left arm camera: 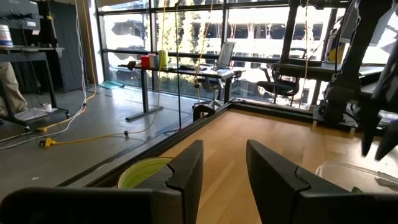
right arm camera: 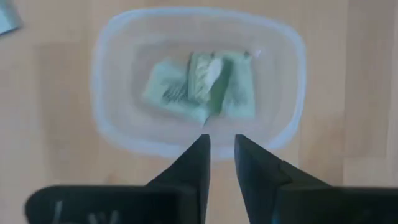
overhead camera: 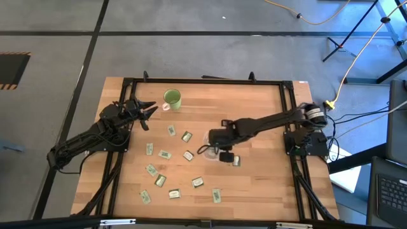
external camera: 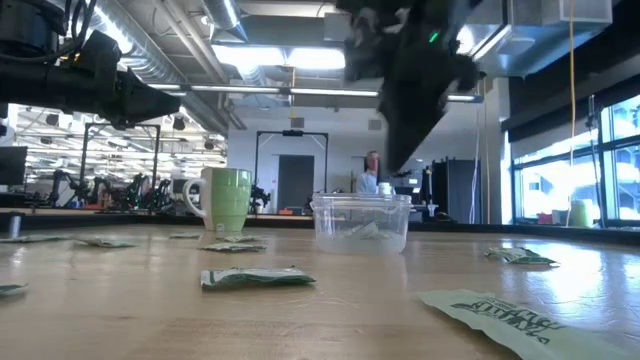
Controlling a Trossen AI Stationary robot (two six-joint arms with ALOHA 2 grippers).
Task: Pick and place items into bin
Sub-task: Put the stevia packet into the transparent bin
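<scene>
The clear bin (right arm camera: 106,74) stands near the table's middle, and it also shows in the low view (external camera: 361,222). A few green and whitish packets (right arm camera: 199,84) lie in it. My right gripper (right arm camera: 221,142) hangs straight above the bin, pointing down, fingers slightly apart with nothing between them; it also shows in the high view (overhead camera: 215,145). Several more packets (overhead camera: 165,154) lie flat on the table left and near of the bin. My left gripper (left arm camera: 224,155) is open and empty at the far left, beside the green mug (overhead camera: 172,98).
The green mug (external camera: 228,200) stands upright at the far left of the table. Loose packets lie toward the near edge (overhead camera: 198,182) and one right of the bin (overhead camera: 236,161). A black frame (overhead camera: 203,81) runs round the table. A person stands in the room behind.
</scene>
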